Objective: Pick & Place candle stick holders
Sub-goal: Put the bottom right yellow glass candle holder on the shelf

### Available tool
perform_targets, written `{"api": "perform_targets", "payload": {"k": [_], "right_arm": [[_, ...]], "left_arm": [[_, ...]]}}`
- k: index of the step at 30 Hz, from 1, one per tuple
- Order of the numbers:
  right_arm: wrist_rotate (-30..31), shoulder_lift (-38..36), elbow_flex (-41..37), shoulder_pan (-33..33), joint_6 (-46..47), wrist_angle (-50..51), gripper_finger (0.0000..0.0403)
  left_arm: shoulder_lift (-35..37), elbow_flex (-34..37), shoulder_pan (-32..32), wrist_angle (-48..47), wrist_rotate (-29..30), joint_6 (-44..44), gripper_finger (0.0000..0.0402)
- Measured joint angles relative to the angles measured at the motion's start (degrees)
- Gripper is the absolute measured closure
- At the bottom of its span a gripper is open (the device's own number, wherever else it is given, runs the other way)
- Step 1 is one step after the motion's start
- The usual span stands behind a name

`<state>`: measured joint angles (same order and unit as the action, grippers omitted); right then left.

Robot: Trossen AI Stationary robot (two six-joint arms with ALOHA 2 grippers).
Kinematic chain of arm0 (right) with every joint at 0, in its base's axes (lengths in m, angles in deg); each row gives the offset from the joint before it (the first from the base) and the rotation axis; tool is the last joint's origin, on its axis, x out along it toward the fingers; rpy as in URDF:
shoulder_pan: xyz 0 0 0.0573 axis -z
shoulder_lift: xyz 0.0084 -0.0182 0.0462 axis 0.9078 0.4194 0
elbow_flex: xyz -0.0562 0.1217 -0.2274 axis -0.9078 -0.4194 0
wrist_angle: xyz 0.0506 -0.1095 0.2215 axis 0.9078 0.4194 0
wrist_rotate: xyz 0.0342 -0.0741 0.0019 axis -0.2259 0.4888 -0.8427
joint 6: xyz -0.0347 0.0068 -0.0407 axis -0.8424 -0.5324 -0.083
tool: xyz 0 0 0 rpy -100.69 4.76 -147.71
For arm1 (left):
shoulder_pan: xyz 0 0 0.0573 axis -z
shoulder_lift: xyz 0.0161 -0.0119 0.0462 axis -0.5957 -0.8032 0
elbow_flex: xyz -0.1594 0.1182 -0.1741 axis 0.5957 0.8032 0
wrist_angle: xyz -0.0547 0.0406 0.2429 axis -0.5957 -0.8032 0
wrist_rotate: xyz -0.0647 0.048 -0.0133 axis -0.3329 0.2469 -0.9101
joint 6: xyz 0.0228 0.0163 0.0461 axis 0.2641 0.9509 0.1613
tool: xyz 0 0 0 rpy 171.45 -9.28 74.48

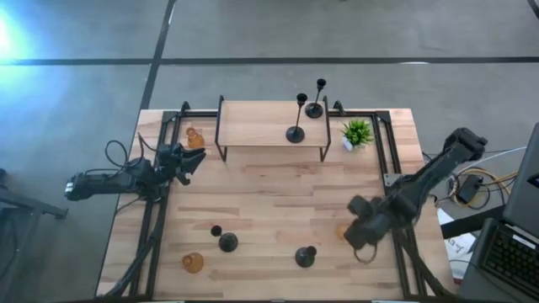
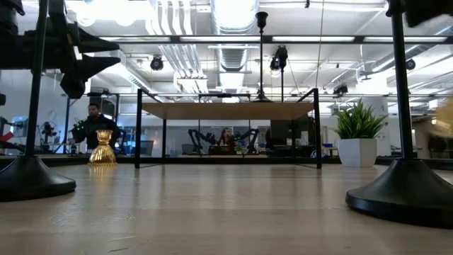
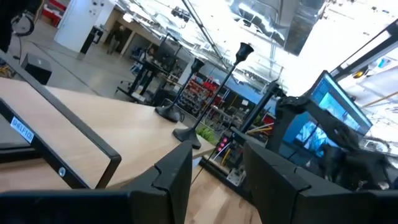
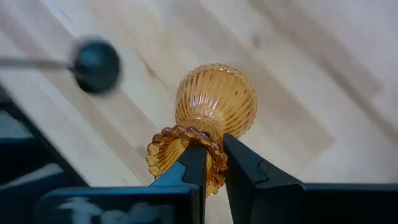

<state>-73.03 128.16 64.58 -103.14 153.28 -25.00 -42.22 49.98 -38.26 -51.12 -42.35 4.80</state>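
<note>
An amber-orange candle stick holder (image 4: 217, 99) is in my right gripper (image 4: 211, 165), which is shut on it over the table's near right part (image 1: 352, 231). Two black holders (image 1: 296, 133) (image 1: 315, 108) stand on the wooden shelf (image 1: 261, 126). More black holders stand on their round bases on the table near the front (image 1: 227, 242) (image 1: 305, 256). One amber holder (image 1: 194, 137) stands at the far left and another (image 1: 193, 263) at the near left. My left gripper (image 3: 217, 186) waits open at the table's left side (image 1: 189, 160), holding nothing. My right gripper pinches the amber holder's scalloped rim (image 4: 208, 144) between its two fingers. The fingers come from above, slanting steeply down. The holder hangs below them with its ribbed bulb (image 4: 217, 99) pointing away toward the table; whether it is clear of the table I cannot tell.
A small green potted plant (image 1: 357, 133) stands beside the shelf's right end. Black frame rails run along both sides of the table (image 1: 160, 210). A black holder (image 4: 96, 65) stands close to the held one. Bare wood lies in the middle of the table (image 1: 278, 194).
</note>
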Motion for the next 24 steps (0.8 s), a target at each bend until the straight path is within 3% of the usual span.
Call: {"api": "perform_targets", "payload": {"k": [5, 9, 16, 24], "right_arm": [[-0.7, -5.3, 2.4, 12.8, -14.6, 0.0, 0.0378], [-6.4, -5.0, 6.9, 23.9, -27.5, 0.2, 0.0379], [-15.3, 4.4, 20.3, 36.6, -49.4, 4.2, 0.0379], [-18.6, 18.0, 37.4, 42.0, -65.4, 10.1, 0.0379]], "left_arm": [[-0.5, -1.8, 0.0, 0.0, -1.7, 2.5, 0.0252], [-2.7, -5.1, 0.0, -2.4, -4.8, 4.4, 0.0252], [-13.5, -15.7, 0.0, -13.4, -10.9, 7.0, 0.0252], [-30.6, -29.2, 0.0, -15.2, -12.4, 16.0, 0.0252]]}}
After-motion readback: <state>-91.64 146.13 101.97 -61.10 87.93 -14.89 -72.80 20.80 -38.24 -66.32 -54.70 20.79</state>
